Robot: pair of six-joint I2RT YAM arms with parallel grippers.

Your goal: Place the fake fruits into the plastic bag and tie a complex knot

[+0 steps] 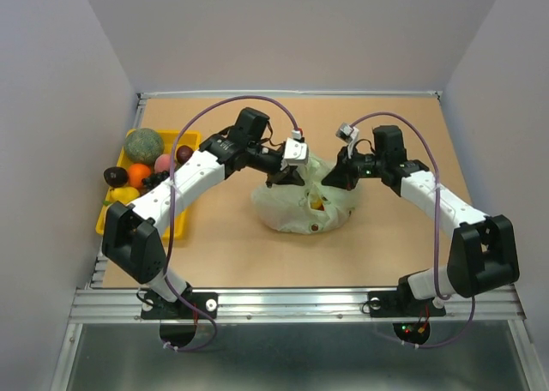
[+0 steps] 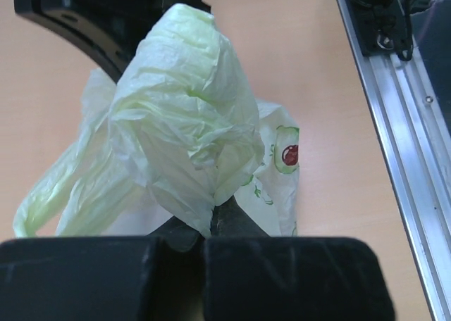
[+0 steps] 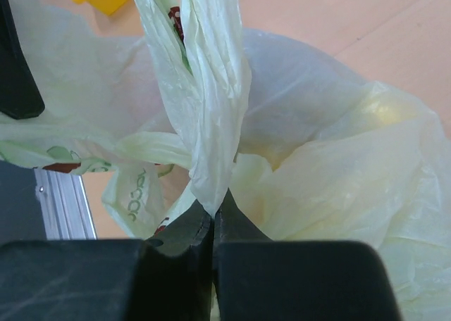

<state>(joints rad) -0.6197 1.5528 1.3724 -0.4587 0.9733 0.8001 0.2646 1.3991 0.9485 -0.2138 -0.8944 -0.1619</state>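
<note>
The pale green plastic bag (image 1: 304, 204) sits mid-table with a yellow fruit showing through its mouth. My left gripper (image 1: 287, 178) is shut on a bunched handle of the bag (image 2: 187, 117) at its left top. My right gripper (image 1: 336, 178) is shut on the other handle (image 3: 208, 89) at the right top. Both handles are held up from the bag (image 3: 338, 166). No knot shows. Other fake fruits lie in the yellow tray: a green melon (image 1: 144, 145), an orange (image 1: 138, 175), a dark fruit (image 1: 115, 177) and a pink one (image 1: 163, 162).
The yellow tray (image 1: 184, 224) stands at the table's left edge beside my left arm. An aluminium rail (image 1: 292, 303) runs along the near edge and shows in the left wrist view (image 2: 394, 145). White walls enclose the table.
</note>
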